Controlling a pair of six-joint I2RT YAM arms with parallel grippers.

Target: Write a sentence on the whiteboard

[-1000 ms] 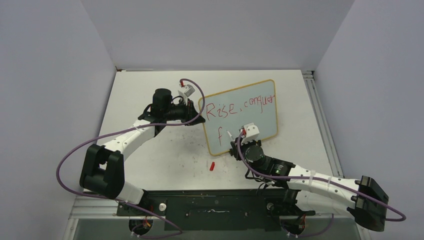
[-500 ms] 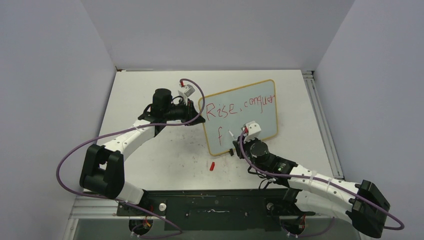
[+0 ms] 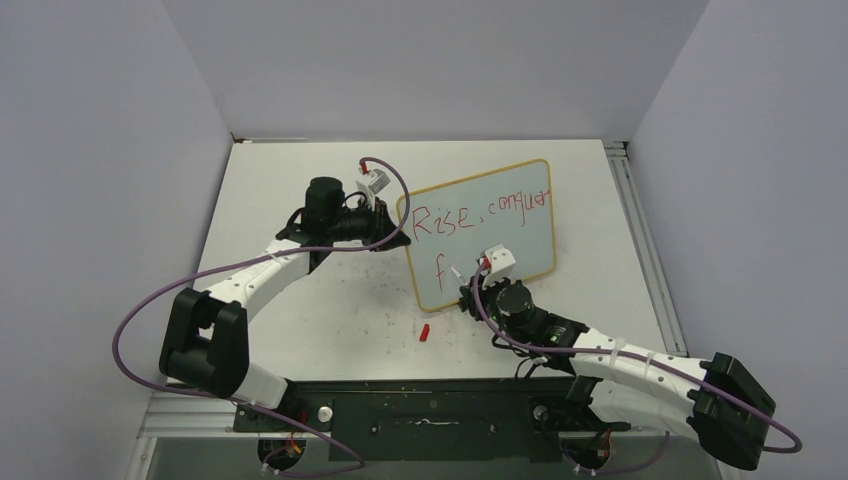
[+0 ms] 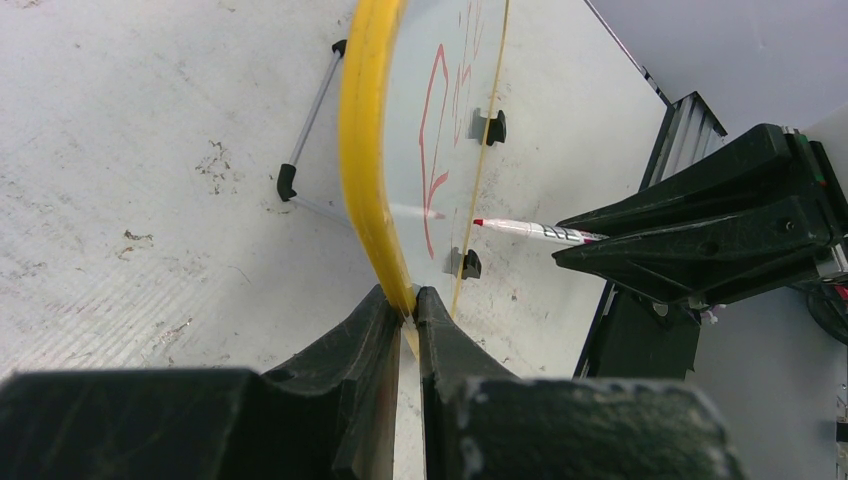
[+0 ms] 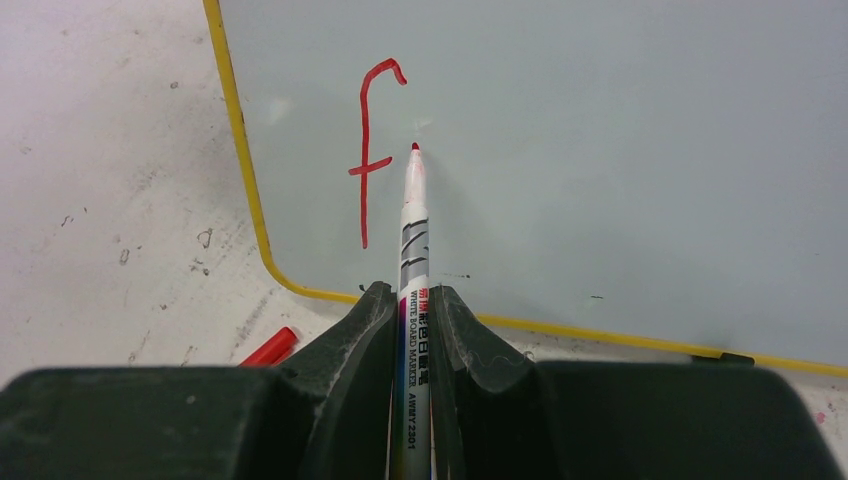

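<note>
The whiteboard (image 3: 515, 235) stands tilted at the table's middle, with a yellowish frame (image 4: 362, 130). The sentence (image 3: 480, 212) is in red: "Rise, conquer" on top and a lone "f" (image 5: 368, 150) below it. My left gripper (image 4: 410, 300) is shut on the frame's left edge (image 3: 400, 225). My right gripper (image 5: 412, 295) is shut on a white marker (image 5: 413, 230), near the board's lower left (image 3: 470, 288). The red tip of the marker (image 4: 525, 230) hovers just off the surface, right of the "f".
A red marker cap (image 3: 424, 332) lies on the table below the board's lower left corner (image 5: 268, 347). The board's wire stand foot (image 4: 287, 185) rests behind it. A metal rail (image 3: 640, 240) runs along the table's right edge. Walls close in on three sides.
My right gripper with the marker swung slightly right, then came back left beside the "f". The lettering is unchanged and the left arm has stayed still.
</note>
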